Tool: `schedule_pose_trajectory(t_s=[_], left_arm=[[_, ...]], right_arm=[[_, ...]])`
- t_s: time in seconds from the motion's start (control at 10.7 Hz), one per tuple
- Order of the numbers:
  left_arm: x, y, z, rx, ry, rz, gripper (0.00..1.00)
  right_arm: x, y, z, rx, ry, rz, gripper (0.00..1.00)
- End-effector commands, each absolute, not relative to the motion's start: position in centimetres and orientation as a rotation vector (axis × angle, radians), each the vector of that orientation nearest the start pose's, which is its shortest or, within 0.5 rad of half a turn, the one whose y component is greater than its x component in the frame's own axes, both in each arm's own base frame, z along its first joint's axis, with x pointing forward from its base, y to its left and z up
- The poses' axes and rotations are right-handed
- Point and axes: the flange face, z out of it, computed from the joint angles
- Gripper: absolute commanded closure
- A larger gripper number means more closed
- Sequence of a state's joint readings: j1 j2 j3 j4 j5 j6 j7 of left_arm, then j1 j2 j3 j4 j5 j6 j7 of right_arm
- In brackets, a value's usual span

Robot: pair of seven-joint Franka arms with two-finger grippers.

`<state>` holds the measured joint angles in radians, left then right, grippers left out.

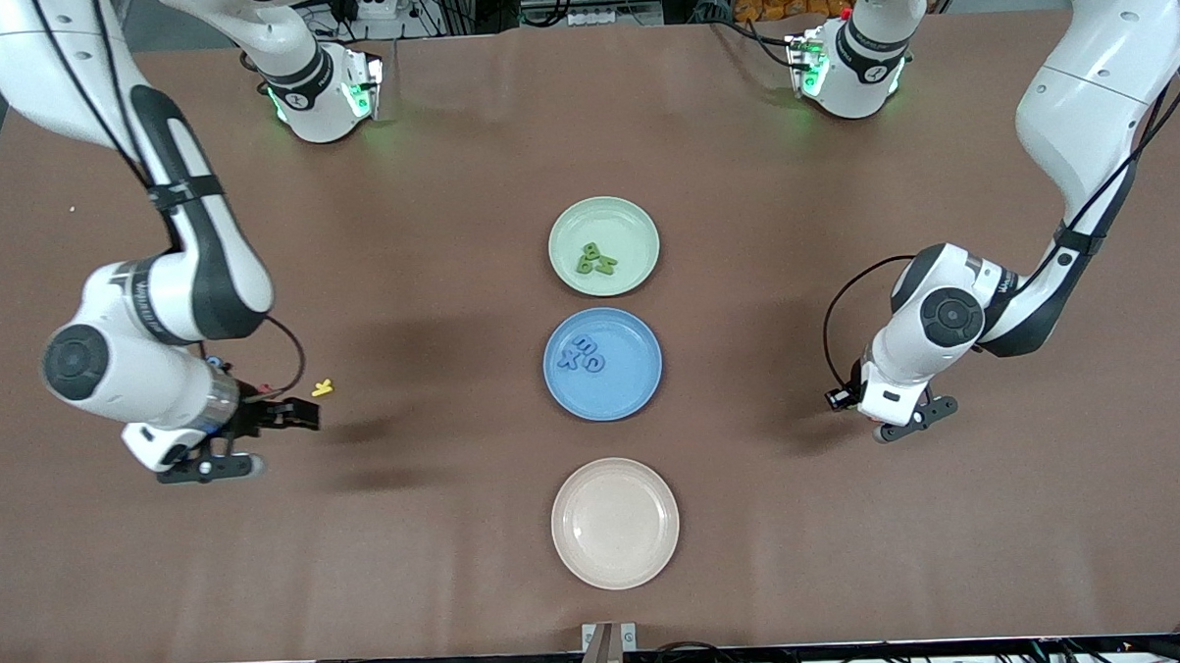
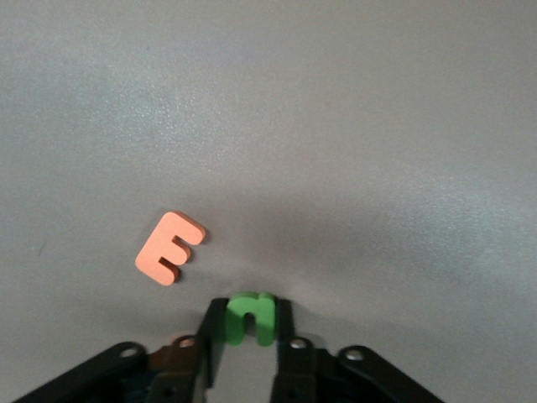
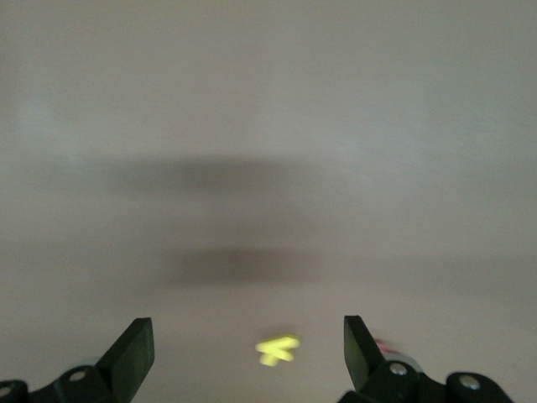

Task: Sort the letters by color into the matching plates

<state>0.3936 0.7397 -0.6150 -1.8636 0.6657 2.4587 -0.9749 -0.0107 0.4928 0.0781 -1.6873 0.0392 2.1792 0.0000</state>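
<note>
2 letters (image 1: 595, 260) in farthest plate (image 1: 635, 217), 3 (image 1: 588, 352) in mid plate (image 1: 636, 389).

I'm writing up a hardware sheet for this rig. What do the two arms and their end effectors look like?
Both arms have glossy white rounded shells with black joint bands and round dark caps. Black cables run along the links, strapped on. The bases glow green. The left end effector and right end effector have slim black fingers on black mounts with silver screws. Small dark lettering marks each wrist.
</note>
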Motion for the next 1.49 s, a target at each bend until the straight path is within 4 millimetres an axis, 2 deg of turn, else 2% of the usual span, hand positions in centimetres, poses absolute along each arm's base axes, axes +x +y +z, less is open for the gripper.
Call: schedule_pose_trajectory(t_s=[0.0,0.19,0.37,0.47,0.65,0.84,0.93,1.21,1.4], left_arm=[[62.4,-12.1,17.8,-3.102,-0.595,-0.11,1.0],[62.3,-13.0,18.2,-3.106,-0.577,-0.121,1.0],[62.0,-15.6,19.0,-3.111,-0.608,-0.135,1.0],[61.7,-17.2,19.4,-3.122,-0.611,-0.138,1.0],[61.3,-19.8,20.2,-3.146,-0.595,-0.148,1.0],[60.1,-23.6,21.1,-3.174,-0.57,-0.146,1.0],[59.3,-25.7,21.8,-3.183,-0.573,-0.147,1.0],[57.2,-30.3,23.5,-3.217,-0.518,-0.156,1.0],[55.1,-33.6,25.0,-3.224,-0.495,-0.107,1.0]], right_arm=[[63.6,-3.7,31.2,-3.158,-0.061,0.046,0.0],[62.1,-8.0,31.1,-3.162,0.05,0.067,0.0],[59.8,-11.8,30.1,-3.163,0.184,0.05,0.0],[58.8,-13.3,28.9,-3.168,0.231,0.027,0.0],[57.1,-14.8,26.9,-3.166,0.338,-0.011,0.0],[55.9,-15.0,25.0,-3.15,0.445,-0.038,0.0],[55.4,-15.2,24.1,-3.148,0.46,-0.055,0.0],[53.8,-15.3,22.0,-3.141,0.486,-0.087,0.0],[52.8,-15.4,21.0,-3.138,0.497,-0.082,0.0]])
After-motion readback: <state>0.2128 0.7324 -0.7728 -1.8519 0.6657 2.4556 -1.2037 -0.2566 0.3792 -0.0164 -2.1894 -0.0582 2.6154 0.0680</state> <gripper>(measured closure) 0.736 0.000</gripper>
